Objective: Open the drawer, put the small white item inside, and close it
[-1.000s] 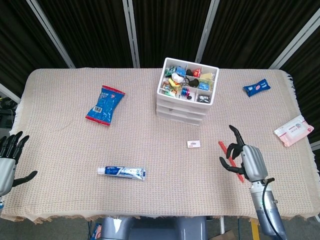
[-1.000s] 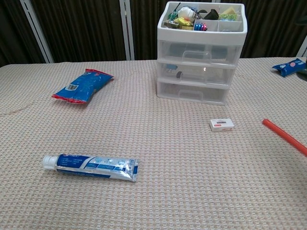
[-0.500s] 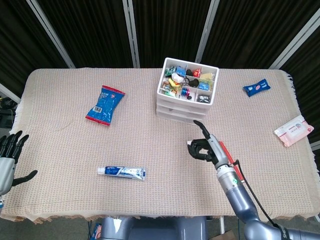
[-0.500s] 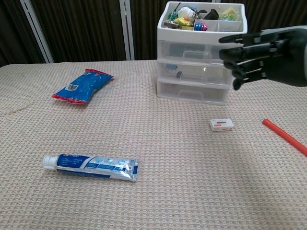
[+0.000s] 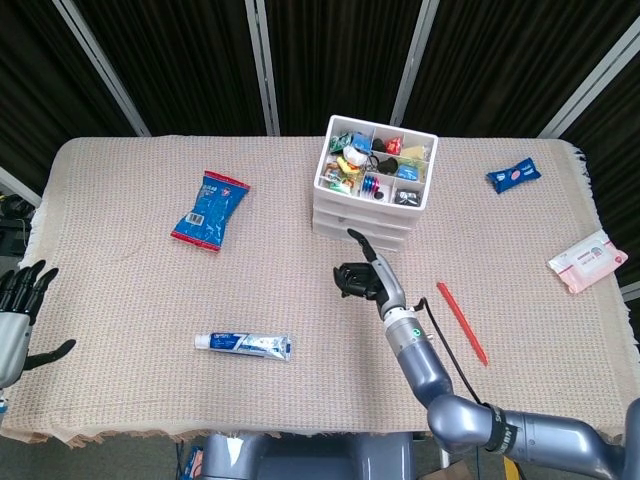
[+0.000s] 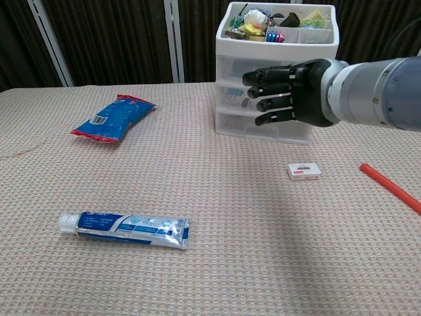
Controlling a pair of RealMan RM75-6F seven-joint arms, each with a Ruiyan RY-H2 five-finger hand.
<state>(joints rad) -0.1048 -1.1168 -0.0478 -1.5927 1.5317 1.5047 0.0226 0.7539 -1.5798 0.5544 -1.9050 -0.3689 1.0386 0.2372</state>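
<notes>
Chest view: the right hand [image 6: 286, 92], black and empty with fingers curled, hovers before the translucent plastic drawer unit [image 6: 276, 99]; a flat white item [image 6: 304, 171] lies on the woven surface [image 6: 197, 197].

my head view looks steeply down from high up, taking in the whole table [image 5: 130, 290]. chest view sits low and close, facing forward across it. both catch the drawer unit [image 5: 372, 190] [image 6: 276, 79], toothpaste [image 5: 243, 344] [image 6: 123, 230] and blue packet [image 5: 210, 208] [image 6: 113, 117].
</notes>
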